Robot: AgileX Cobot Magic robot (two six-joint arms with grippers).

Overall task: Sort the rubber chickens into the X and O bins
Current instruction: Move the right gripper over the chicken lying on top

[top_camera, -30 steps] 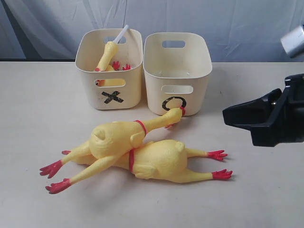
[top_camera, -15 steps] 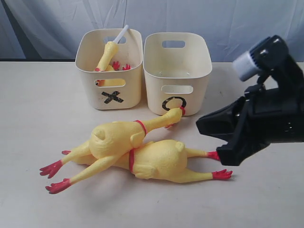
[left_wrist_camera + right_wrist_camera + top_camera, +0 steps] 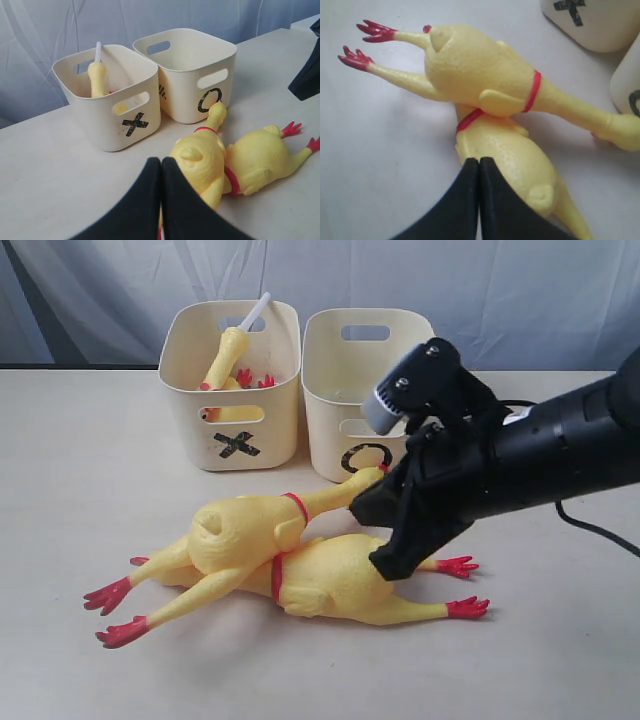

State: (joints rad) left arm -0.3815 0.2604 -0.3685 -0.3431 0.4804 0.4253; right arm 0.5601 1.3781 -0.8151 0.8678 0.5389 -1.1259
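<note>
Well, the right gripper had its black jaws pressed together with nothing between them, and it hung well above the plump yellow rubber chicken lying on the pale table. Beyond its tips a second yellow rubber chicken with a red neck band lay crosswise on top of the first, its head against the cream plastic tub marked with a black O. Farther ahead, beside that tub, stood the matching cream tub marked with a black X, holding a slim yellow chicken with a white tube at its mouth. The left gripper was likewise closed and empty, the upper chicken well beyond and below its tips.
</note>
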